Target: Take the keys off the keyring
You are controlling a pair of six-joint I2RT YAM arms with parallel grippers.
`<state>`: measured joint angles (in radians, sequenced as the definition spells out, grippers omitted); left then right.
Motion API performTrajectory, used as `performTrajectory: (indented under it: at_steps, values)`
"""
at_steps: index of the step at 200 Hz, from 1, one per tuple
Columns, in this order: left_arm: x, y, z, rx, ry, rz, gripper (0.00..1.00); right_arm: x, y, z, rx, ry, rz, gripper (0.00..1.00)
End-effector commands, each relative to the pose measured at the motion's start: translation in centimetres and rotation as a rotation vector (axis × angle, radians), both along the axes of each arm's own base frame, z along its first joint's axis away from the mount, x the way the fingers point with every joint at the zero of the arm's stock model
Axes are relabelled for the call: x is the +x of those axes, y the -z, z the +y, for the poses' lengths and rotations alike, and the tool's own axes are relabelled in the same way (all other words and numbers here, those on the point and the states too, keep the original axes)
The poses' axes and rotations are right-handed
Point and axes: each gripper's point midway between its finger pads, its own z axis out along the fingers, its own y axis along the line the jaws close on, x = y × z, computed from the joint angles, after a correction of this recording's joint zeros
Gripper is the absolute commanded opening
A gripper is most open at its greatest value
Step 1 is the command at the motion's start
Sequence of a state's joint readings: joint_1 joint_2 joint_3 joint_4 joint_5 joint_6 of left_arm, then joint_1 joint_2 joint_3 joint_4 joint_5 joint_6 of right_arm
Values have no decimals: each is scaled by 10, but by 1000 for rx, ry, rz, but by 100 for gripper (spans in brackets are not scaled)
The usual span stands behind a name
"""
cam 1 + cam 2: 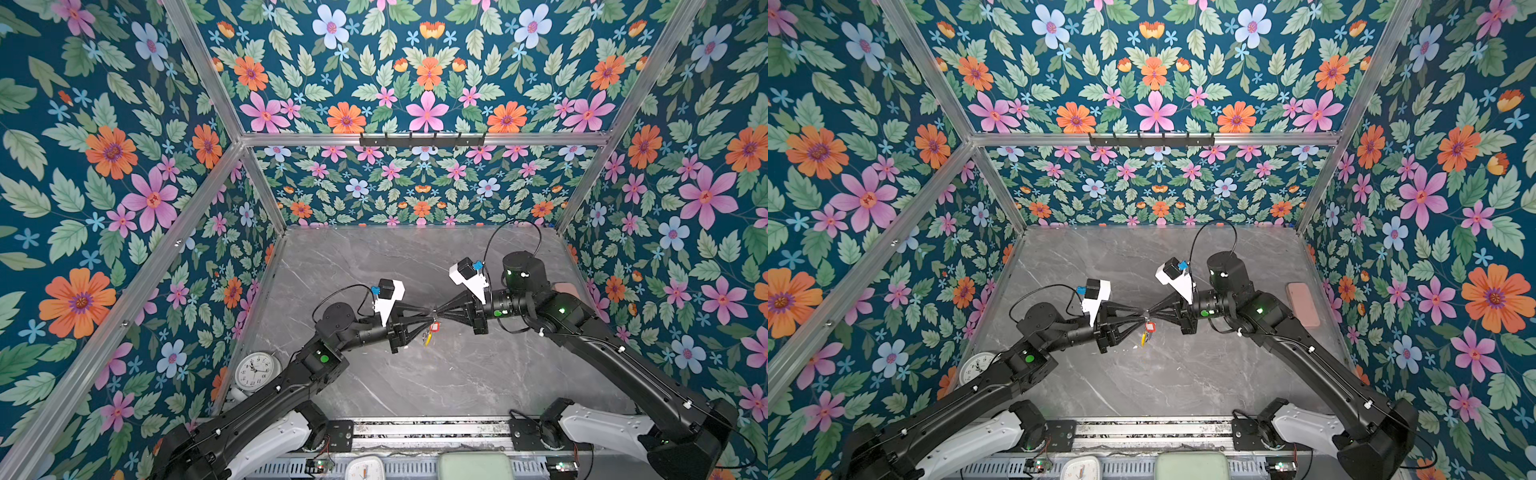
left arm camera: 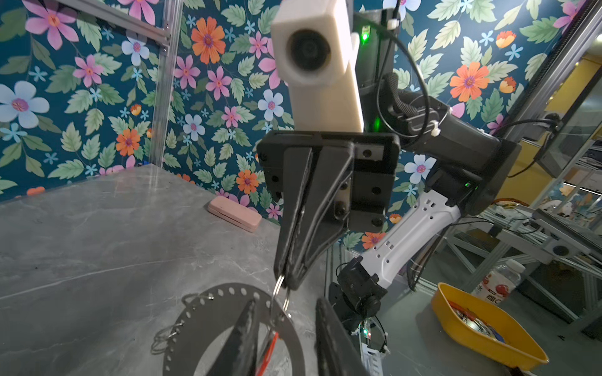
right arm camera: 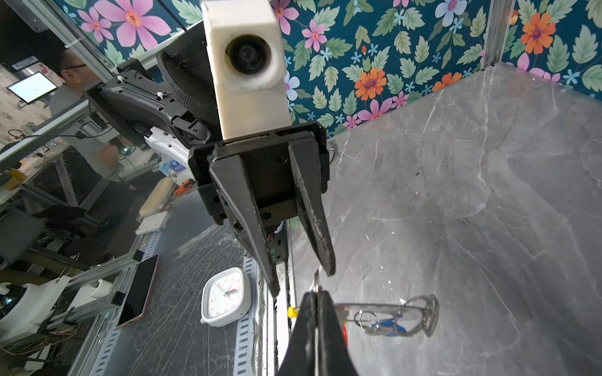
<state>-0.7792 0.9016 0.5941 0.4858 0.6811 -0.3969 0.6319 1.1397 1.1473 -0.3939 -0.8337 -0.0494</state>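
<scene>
The keyring (image 2: 202, 304), a dark grey hoop with a row of holes, hangs in the air under the two gripper tips, which meet over the table's middle. Its yellow section (image 1: 427, 338) points down. My right gripper (image 3: 315, 294) is shut on a small silver ring (image 2: 281, 293) hooked into the hoop. The key with the red tag (image 1: 434, 327) dangles just beneath. The blue tag (image 3: 387, 325) of the other key hangs further round the hoop. My left gripper (image 2: 286, 302) is open, its fingers either side of that ring and the red tag. Bare wire loops (image 2: 166, 335) hang off the hoop.
A round white clock (image 1: 253, 370) leans at the table's front left corner by the left arm. A pink case (image 1: 1303, 304) lies along the right wall. Off the front edge are a square white clock (image 3: 225, 298), a green pad (image 1: 473, 465) and a yellow bin (image 2: 485, 328).
</scene>
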Motion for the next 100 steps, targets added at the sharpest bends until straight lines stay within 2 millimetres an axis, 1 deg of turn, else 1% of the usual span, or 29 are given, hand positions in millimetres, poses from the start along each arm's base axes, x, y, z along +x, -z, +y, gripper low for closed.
performTrajectory:
  at_steps: [1,29,49,60,72,100]
  values:
    - [-9,-1,-2,4,54,2,27,-2,4,-2,-38,-9,-17,0]
    - [-9,-1,-2,6,63,-1,23,-2,5,-2,-60,-12,-20,0]
    - [-8,0,-4,11,62,3,22,-3,5,-1,-72,-21,-24,0]
    - [-5,0,-3,17,45,6,22,-3,6,-2,-78,-18,-24,0]
    - [-1,-1,0,21,16,3,26,-3,7,-2,-82,-18,-27,0]
    - [6,-7,11,-24,8,21,27,-4,6,-3,-79,-20,-33,0]
